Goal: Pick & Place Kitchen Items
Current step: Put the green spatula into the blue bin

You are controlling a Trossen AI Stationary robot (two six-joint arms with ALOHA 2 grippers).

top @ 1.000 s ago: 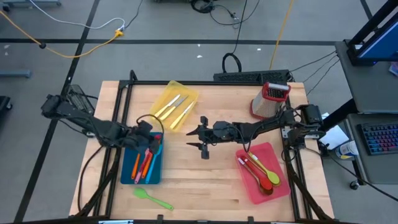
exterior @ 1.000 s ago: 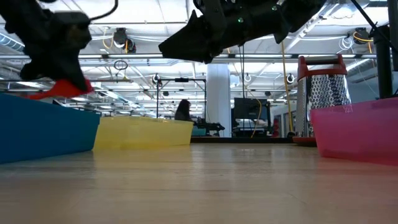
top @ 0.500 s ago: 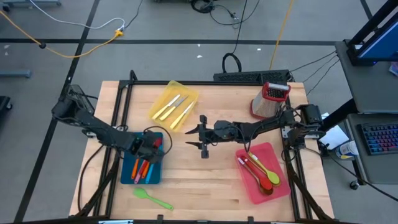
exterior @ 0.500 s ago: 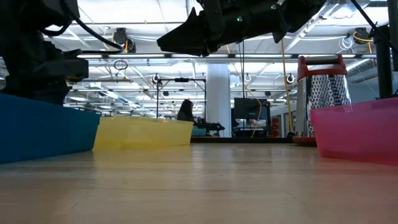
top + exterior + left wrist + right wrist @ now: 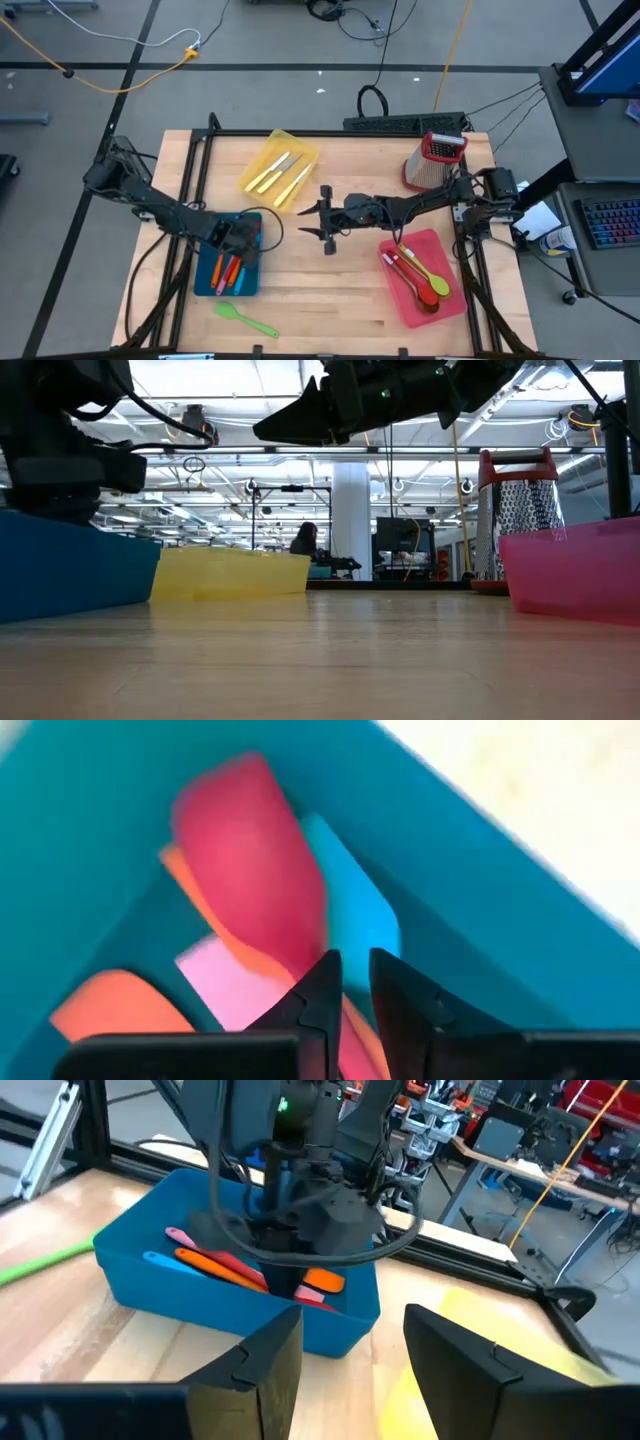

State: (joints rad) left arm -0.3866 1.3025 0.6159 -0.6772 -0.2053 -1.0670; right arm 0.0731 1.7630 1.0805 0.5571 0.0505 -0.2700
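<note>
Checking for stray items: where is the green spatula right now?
In the high view the green spatula lies on the bare table near its front edge, left side, just outside the blue tray.

Your left gripper (image 5: pixel 243 240) sits low over the blue tray (image 5: pixel 206 285), above the orange and red utensils (image 5: pixel 228 270) lying in it. Below that gripper, off the tray, a green spatula (image 5: pixel 243 317) lies on the wooden table (image 5: pixel 320 300). Your right gripper (image 5: pixel 322 222) hovers mid-table, fingers spread and empty. The yellow tray (image 5: pixel 258 160) with its cream-handled knives (image 5: pixel 284 174) lies just beyond it, the pink tray (image 5: pixel 440 258) behind it, toward its arm's base.
</note>
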